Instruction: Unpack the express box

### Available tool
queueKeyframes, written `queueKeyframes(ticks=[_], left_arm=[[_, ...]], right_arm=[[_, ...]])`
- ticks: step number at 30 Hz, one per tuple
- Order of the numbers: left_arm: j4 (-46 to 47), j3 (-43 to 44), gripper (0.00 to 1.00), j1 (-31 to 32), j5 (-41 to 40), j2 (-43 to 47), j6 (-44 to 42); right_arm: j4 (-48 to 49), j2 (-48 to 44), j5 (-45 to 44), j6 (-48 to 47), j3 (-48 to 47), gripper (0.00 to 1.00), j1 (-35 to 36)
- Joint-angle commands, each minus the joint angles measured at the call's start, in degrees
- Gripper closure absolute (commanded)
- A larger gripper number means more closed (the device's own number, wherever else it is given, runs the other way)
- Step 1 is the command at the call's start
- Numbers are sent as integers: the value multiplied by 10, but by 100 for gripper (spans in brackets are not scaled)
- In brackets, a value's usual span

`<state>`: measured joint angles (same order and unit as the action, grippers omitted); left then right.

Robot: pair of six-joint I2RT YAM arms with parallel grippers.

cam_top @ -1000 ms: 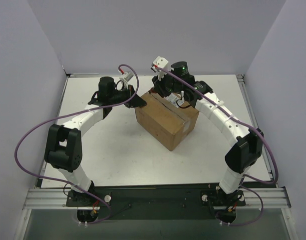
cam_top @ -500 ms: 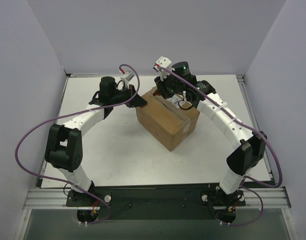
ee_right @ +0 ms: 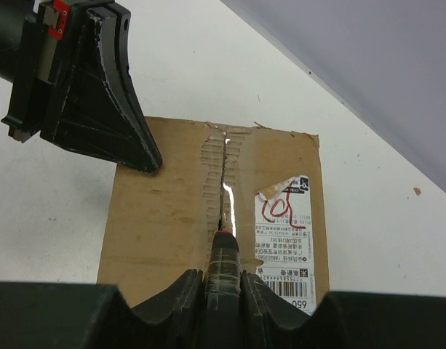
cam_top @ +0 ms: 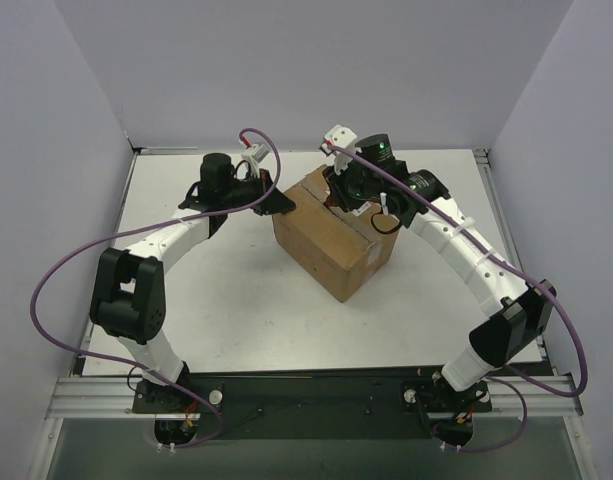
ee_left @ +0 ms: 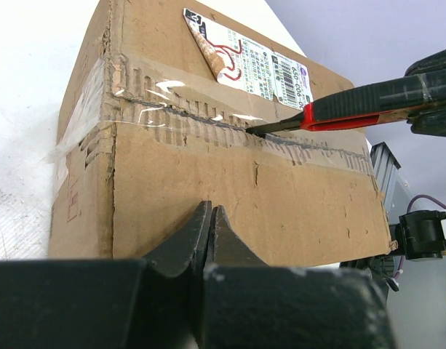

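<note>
One taped seam (ee_left: 179,116) is being slit on the express box (cam_top: 334,238) mid-desk (cam_top: 236,300): the left end effector (ee_left: 210,218), pressed together, sits against its side while the right end effector (ee_right: 221,280) pinches a red knife (ee_left: 339,109), which next needs a steady draw along the seam
</note>
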<state>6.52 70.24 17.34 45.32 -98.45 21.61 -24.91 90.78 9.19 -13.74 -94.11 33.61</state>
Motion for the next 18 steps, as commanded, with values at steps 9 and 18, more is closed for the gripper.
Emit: queueKeyframes(ticks=[9, 18], left_arm=[[-42, 10, 100, 3, -49, -12, -36], [-42, 10, 100, 4, -51, -13, -40]], right_arm=[[-53, -67, -37, 2, 16, 100, 4], [-96, -96, -50, 1, 26, 100, 3]])
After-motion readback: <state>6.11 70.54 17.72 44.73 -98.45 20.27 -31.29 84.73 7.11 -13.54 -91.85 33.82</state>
